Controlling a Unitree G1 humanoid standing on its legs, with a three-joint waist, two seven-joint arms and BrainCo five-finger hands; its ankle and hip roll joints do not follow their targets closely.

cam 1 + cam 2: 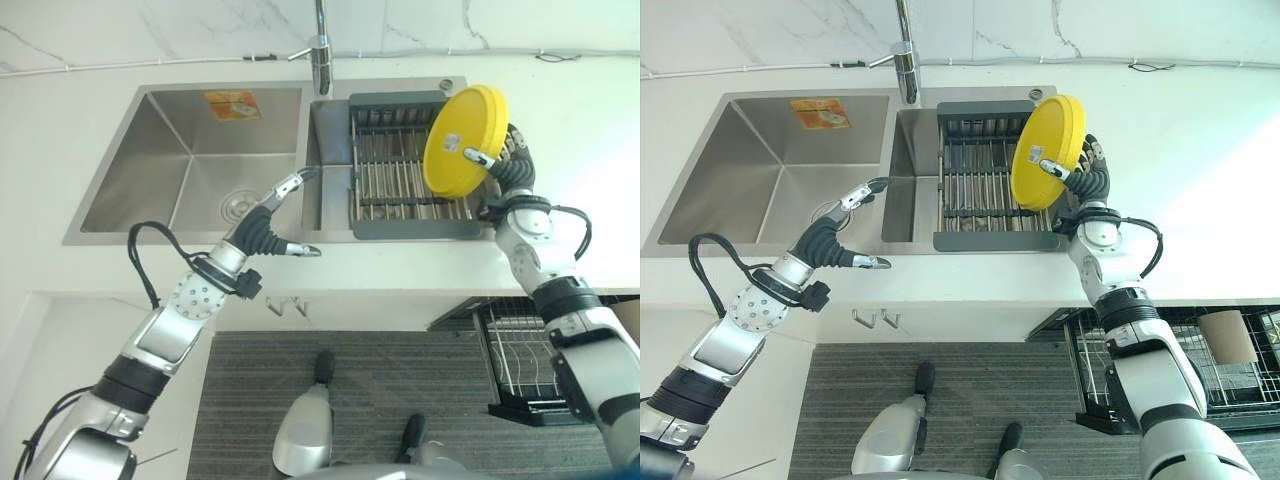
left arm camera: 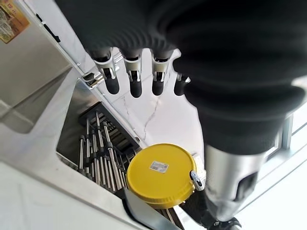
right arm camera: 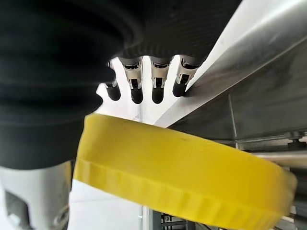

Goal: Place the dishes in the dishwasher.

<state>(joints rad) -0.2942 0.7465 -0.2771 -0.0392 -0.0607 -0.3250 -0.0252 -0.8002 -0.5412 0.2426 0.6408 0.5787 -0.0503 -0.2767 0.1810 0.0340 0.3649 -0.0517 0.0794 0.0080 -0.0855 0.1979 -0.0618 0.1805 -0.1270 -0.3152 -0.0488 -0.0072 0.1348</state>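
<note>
Left eye view: right hand [image 1: 508, 165] open around yellow plate [image 1: 463, 141] in sink rack [image 1: 410, 180].

eyes: overhead, share sink [image 1: 190, 160] | wrists: close along robot hand, both see yellow plate [image 2: 160, 175]

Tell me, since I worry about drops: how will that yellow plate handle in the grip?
The yellow plate looks rigid, probably light plastic. Its smooth glossy face may be slippery. The right hand is about to pinch just one edge, so it might pivot.

Yellow round plate [image 1: 464, 141], tilted on edge, underside w/ sticker showing, between right robot hand's open fingers in sink drying rack [image 1: 405, 180].
</note>
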